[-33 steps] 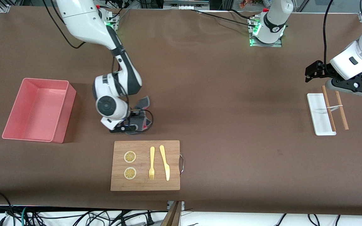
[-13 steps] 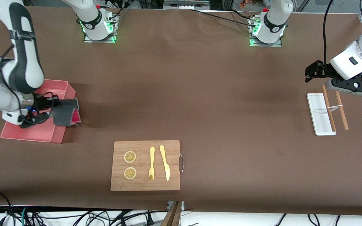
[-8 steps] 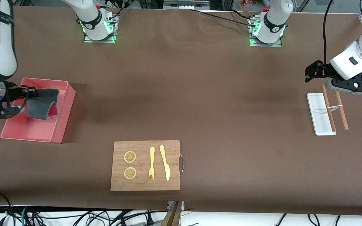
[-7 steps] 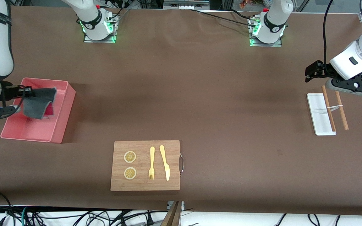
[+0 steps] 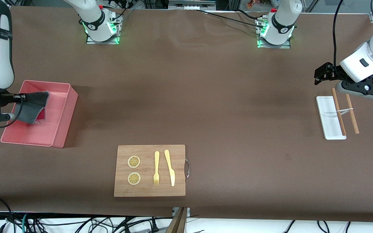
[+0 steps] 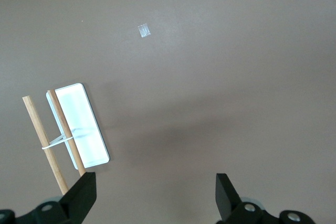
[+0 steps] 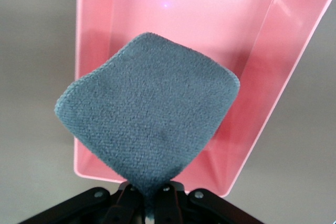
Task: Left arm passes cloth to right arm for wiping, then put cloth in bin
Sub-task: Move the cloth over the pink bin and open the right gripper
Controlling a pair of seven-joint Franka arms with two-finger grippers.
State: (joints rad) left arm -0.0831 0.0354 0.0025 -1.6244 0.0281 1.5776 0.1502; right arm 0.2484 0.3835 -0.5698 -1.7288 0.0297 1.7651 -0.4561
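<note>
Over the bin, at the right arm's end of the surface, the cloth was held up in the clenched right tool; the last step, the drop, was judged to be in hand. The left tool was parked over the surface beside the white tray.

From the left wrist, its tool was seen spread and empty.

From the right wrist, the cloth was seen pinched in the right tool, hanging above the bin; only a release was judged needed next.

right gripper — fingertips covered by the cloth | bin floor partly hidden under cloth | left gripper — body cut off by wrist view edge
</note>
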